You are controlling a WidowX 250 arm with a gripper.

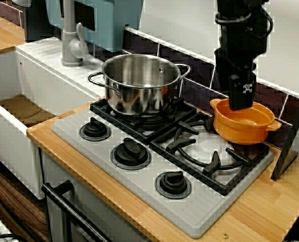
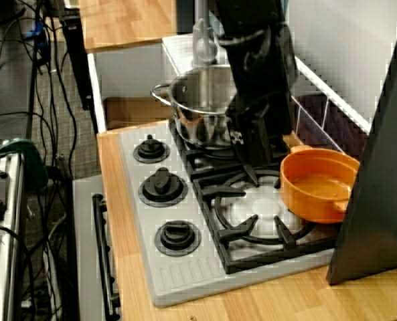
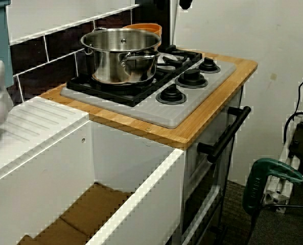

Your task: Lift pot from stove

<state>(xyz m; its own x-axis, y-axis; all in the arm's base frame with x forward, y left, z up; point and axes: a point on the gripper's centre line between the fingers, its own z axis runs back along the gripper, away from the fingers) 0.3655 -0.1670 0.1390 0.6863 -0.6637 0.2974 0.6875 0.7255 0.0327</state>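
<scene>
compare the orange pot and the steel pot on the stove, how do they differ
The orange pot is small, shallow and matte; the steel pot is larger, taller and shiny. The orange pot has short stubby side handles, the steel pot thin looped ones. The gripper hovers above and beside the orange pot, while the steel pot stands untouched. Both are open-topped, look empty and are at the back of the stove.

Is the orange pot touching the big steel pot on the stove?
Apart. In the front corner view, the orange pot sits at the right burner's far edge, with open black grate between it and the steel pot.
</scene>
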